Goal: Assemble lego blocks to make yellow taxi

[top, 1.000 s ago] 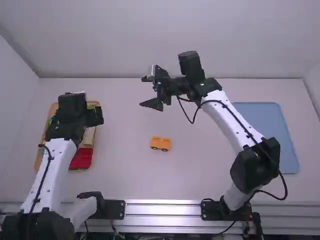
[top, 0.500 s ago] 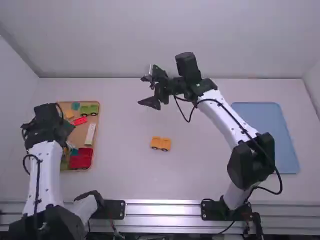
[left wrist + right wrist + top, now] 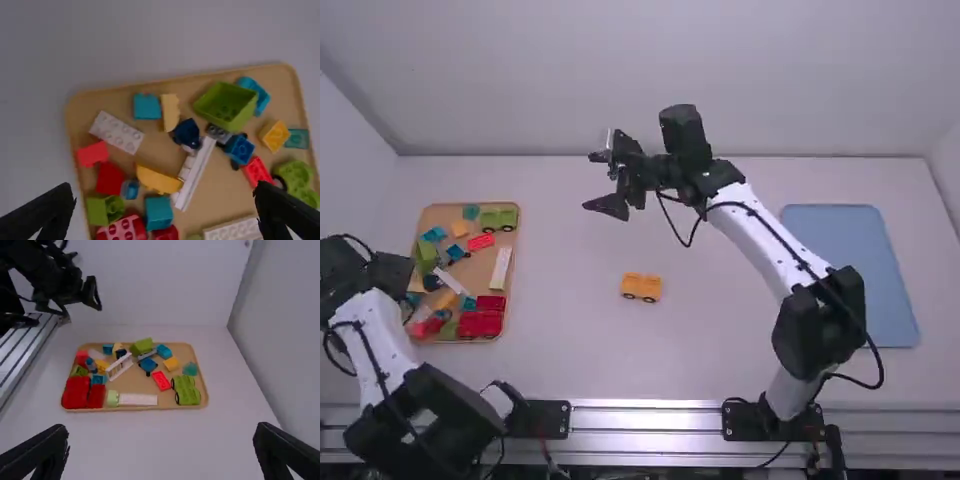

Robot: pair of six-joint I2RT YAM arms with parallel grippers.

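In the high view my left gripper (image 3: pixel 406 290) is over the tray's left edge, and my right gripper (image 3: pixel 594 182) stands beyond the orange-yellow wheeled car piece (image 3: pixel 641 288), above the table. Seen from the left wrist, the left gripper (image 3: pixel 165 190) is open above the loose blocks, among them a curved yellow block (image 3: pixel 159 180), a pale yellow block (image 3: pixel 170 111) and a small yellow block (image 3: pixel 274 135). The right gripper (image 3: pixel 162 430) is open too, with nothing between its fingers in the right wrist view. A dark blue block (image 3: pixel 187 134) lies beside a white railing-like piece (image 3: pixel 195 172).
The wooden tray (image 3: pixel 470 206) at the left holds several red, green, blue and white pieces, including a green wheeled base (image 3: pixel 499 219) and a long white block (image 3: pixel 501 268). A blue tray (image 3: pixel 840 270) lies at the right. Walls border the table's far and left sides.
My left gripper has swung left from above the tray's far part to its left edge, uncovering most of the blocks. My right gripper has drifted slightly left. The car piece has stayed in place.
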